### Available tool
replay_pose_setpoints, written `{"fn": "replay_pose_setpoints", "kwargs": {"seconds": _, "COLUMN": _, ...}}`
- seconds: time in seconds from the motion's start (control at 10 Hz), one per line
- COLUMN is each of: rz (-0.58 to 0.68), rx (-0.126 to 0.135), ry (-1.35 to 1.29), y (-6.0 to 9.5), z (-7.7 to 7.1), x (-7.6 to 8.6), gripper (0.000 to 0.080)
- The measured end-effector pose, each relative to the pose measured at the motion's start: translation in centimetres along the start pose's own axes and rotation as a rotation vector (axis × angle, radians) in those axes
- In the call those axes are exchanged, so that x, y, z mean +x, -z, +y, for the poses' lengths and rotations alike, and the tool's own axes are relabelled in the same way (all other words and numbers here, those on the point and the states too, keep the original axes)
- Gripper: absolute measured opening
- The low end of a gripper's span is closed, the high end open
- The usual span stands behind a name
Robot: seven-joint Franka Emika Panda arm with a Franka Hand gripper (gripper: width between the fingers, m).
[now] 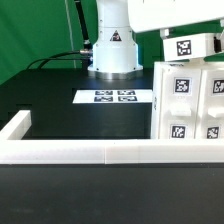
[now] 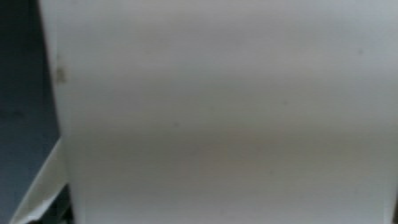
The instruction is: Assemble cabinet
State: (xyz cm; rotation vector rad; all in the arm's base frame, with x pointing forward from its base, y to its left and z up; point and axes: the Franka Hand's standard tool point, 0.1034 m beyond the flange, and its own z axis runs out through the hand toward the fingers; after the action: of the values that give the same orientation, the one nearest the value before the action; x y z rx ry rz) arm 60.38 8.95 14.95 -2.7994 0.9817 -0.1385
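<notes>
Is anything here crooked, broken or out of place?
Nothing stands out. The cabinet stands upright at the exterior view's right, behind the border rail, and the marker board lies flat on the table. The wrist view shows only a blurred white surface, too close to judge.

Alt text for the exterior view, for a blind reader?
A white tagged cabinet stands on a black table at the exterior view's right. The marker board and arm base sit farther back; a white border rail crosses the front.
</notes>
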Motion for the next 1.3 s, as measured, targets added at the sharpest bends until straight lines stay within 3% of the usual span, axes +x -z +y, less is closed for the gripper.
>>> {"fn": "replay_pose_setpoints", "kwargs": {"seconds": 1.3, "rz": -0.061, "rx": 0.029, "ry": -0.899, "y": -0.21, "z": 0.35, "x": 0.11, "gripper": 0.0549}}
